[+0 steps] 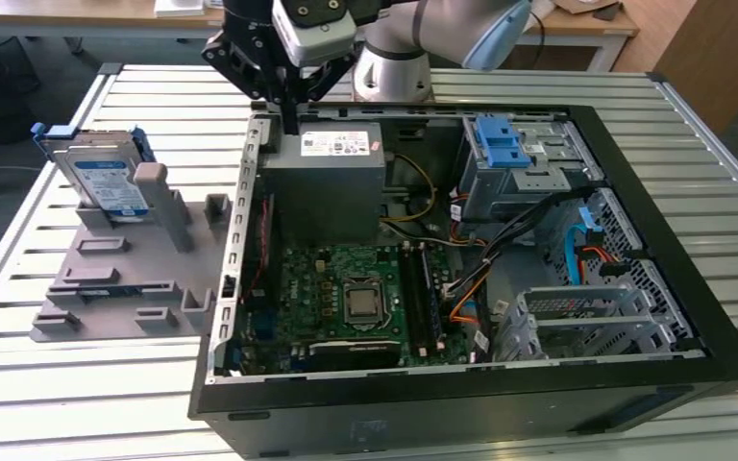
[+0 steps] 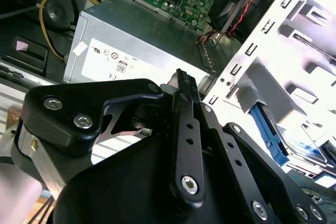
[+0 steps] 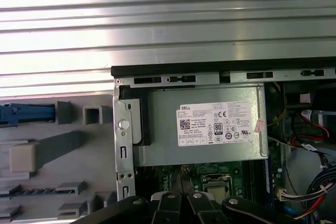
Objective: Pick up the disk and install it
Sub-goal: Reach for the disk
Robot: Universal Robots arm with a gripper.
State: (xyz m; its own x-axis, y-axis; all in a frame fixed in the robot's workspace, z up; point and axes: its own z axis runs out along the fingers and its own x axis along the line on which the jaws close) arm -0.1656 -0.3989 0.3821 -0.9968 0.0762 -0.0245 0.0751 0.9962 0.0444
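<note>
Disk (image 1: 103,178) stands in a rack (image 1: 126,288) on the table (image 1: 87,384), at the exterior view's left of the case (image 1: 472,389).

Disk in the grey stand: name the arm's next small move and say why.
Probably shift the end effector toward the exterior view's left, over the disk: it hangs above the power supply holding nothing, while the disk stands upright in the grey stand.

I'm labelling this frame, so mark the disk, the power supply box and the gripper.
the disk (image 1: 103,181): exterior view, on its blue-and-white label.
the power supply box (image 3: 160,129): first wrist view, on the grey metal next to its sticker.
the gripper (image 2: 181,77): second wrist view, at the closed fingertips.
</note>
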